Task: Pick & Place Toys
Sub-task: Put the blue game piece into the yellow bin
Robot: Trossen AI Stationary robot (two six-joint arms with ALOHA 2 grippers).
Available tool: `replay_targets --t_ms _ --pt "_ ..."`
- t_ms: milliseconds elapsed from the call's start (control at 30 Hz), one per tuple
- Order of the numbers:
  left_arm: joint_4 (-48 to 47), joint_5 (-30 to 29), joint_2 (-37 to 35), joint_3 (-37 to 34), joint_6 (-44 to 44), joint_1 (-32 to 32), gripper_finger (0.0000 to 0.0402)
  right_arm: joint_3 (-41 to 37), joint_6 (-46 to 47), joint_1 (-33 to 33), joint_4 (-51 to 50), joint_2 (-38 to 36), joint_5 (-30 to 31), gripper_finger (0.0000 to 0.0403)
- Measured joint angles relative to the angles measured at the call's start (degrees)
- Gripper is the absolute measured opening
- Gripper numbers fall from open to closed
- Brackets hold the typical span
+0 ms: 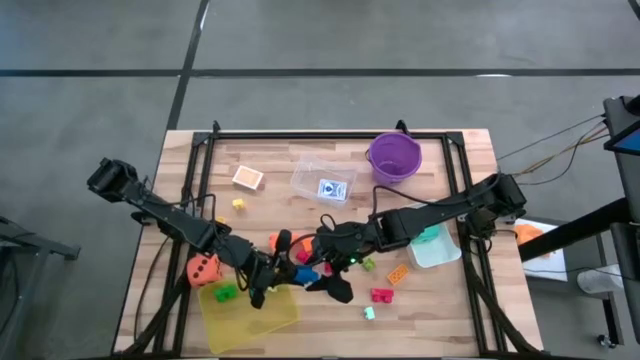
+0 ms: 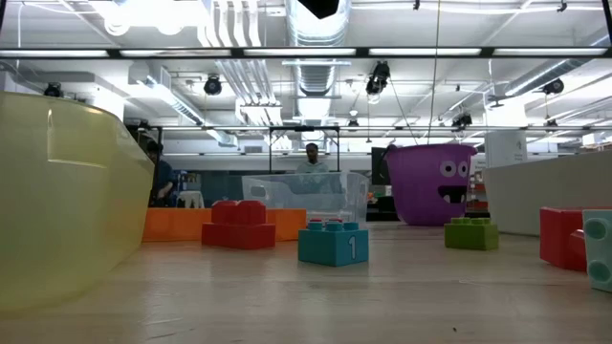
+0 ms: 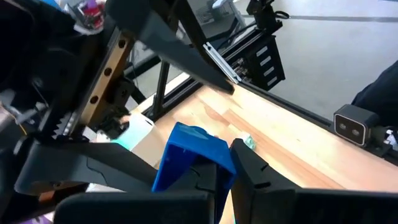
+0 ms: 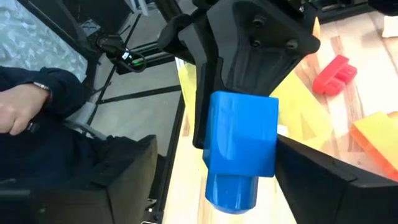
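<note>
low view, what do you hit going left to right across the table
yellow tray → red brick → teal brick marked 1 → purple bucket → green brick → red block at the right edge

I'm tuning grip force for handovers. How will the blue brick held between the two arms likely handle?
The blue brick looks like rigid moulded plastic, so probably stiff and light. Its glossy faces may slip. The left end effector pinches one end, so it could pivot.
</note>
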Motion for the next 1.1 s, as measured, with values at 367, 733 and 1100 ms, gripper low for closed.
replay_targets --t_ms 367,733,1100 --pt "-20.6 0.0 -1.0 4.7 -21.3 0.0 0.0009 -0.2 1.3 0.0 -2.6 0.0 3.7 0.0319" --pt "-34.4 5.4 -1.1 4.9 -39.3 -1.3 0.0009 -2.4 4.2 1.7 -12.1 0.0 14.9 0.0320" --pt "-45.7 10.3 -1.1 6.2 -58.6 -3.9 0.0008 -9.2 7.2 4.3 -8.9 0.0 21.1 0.0320"
